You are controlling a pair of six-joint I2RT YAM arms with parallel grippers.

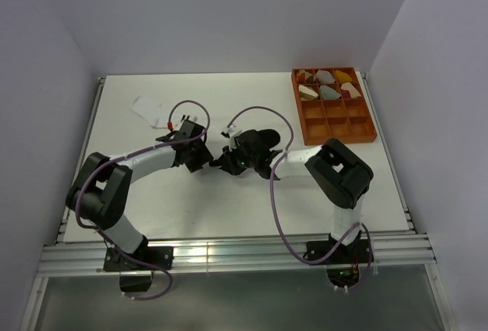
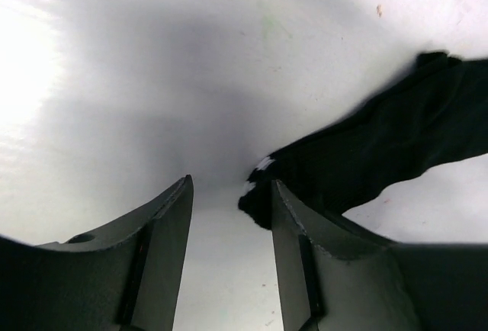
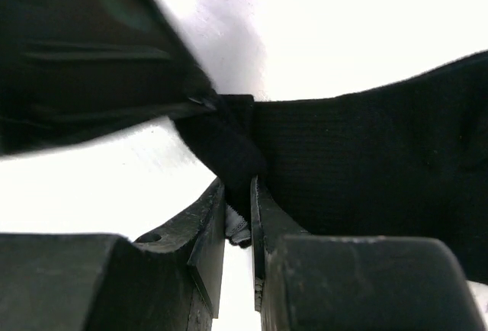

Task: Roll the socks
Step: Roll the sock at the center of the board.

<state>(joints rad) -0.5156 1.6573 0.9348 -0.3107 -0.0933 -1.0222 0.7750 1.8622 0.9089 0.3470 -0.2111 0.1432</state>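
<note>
Apparently early in the roll: the black sock [image 2: 381, 144] lies mid-table between your arms, and the white sock [image 1: 149, 107] lies well apart at the far left. Your right gripper [image 3: 238, 186] is pinched on a fold of black fabric. Your left gripper [image 2: 231, 186] stands parted and empty, with the striped cuff just beside it. Next, likely close on that cuff and turn it inward.

Thin white stripes are shown at the cuff of the black fabric ankle sock [image 2: 381, 148]. A white fabric sock [image 1: 149, 107] is set against the white counter [image 1: 213, 201]. Tan, grey, yellow and brown rolled bundles [image 1: 329, 91] are held in the orange plastic compartment tray [image 1: 335, 126]. The arm cables [image 1: 272, 197] are coloured purple.
</note>
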